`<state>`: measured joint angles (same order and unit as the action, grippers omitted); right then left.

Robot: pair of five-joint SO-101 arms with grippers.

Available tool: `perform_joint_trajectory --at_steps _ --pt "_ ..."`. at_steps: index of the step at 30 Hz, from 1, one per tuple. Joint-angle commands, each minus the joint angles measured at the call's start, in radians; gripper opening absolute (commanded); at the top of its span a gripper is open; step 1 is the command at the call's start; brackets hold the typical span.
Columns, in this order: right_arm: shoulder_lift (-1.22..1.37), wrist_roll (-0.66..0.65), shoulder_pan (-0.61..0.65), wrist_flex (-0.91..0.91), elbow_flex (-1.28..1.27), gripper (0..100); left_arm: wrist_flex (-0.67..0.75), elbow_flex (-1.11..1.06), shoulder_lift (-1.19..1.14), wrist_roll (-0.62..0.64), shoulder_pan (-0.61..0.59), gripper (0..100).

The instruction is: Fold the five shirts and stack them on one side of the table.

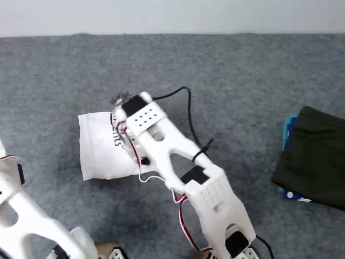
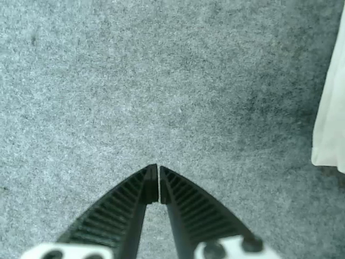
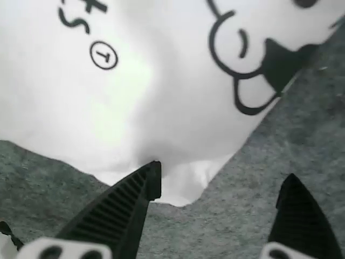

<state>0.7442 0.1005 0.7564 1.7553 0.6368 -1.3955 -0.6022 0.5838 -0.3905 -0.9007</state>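
Note:
A folded white shirt (image 1: 102, 145) with black print lies left of the table's middle. My right arm (image 1: 172, 156) stretches across it from the near side, its wrist above the shirt's far right corner. In the right wrist view the right gripper (image 3: 223, 183) is open and holds nothing; one finger (image 3: 135, 191) rests at the edge of the white shirt (image 3: 135, 81), the other hangs over bare grey cloth. My left gripper (image 2: 159, 186) is shut and empty above the grey surface, with the white shirt's edge (image 2: 331, 108) off to one side. The left arm (image 1: 21, 216) stands at the near left.
At the right edge lies a stack of folded shirts: a dark green one (image 1: 315, 156) on top of a blue one (image 1: 289, 129). The grey table cover (image 1: 215, 70) is bare across the far side and the middle right.

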Motion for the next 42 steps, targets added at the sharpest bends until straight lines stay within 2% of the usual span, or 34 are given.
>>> perform_joint_trajectory --at_steps 1,9,11,15,17,19,25,30,36,42 --pt "0.036 0.011 0.010 0.015 0.032 34.2 0.015 0.004 0.029 0.002 -0.002 1" --pt "0.165 0.008 0.008 0.001 0.032 32.6 0.014 0.002 0.029 0.002 -0.002 1" --pt "0.170 0.005 0.004 0.015 0.032 25.1 0.014 -0.008 0.029 0.002 -0.002 1" --pt "0.163 -0.100 -0.021 0.021 0.032 0.0 0.014 -0.036 0.029 0.002 -0.002 1" --pt "0.160 -0.121 -0.045 0.039 0.032 3.5 0.014 -0.039 0.029 0.002 -0.003 1" --pt "0.137 -0.126 -0.081 0.039 0.032 0.4 0.014 -0.035 0.029 0.002 -0.003 1" --pt "0.018 -0.152 -0.203 0.041 0.020 1.0 0.020 -0.030 0.031 0.000 -0.003 1" --pt "-0.101 -0.219 -0.323 0.042 -0.120 1.0 0.020 -0.028 0.031 -0.002 -0.003 1" --pt "-0.280 -0.358 -0.503 0.039 -0.377 1.0 0.014 0.022 0.031 -0.002 -0.002 1" --pt "-0.262 -0.577 -0.708 0.010 -0.311 1.0 0.014 0.033 0.031 -0.002 -0.002 1"
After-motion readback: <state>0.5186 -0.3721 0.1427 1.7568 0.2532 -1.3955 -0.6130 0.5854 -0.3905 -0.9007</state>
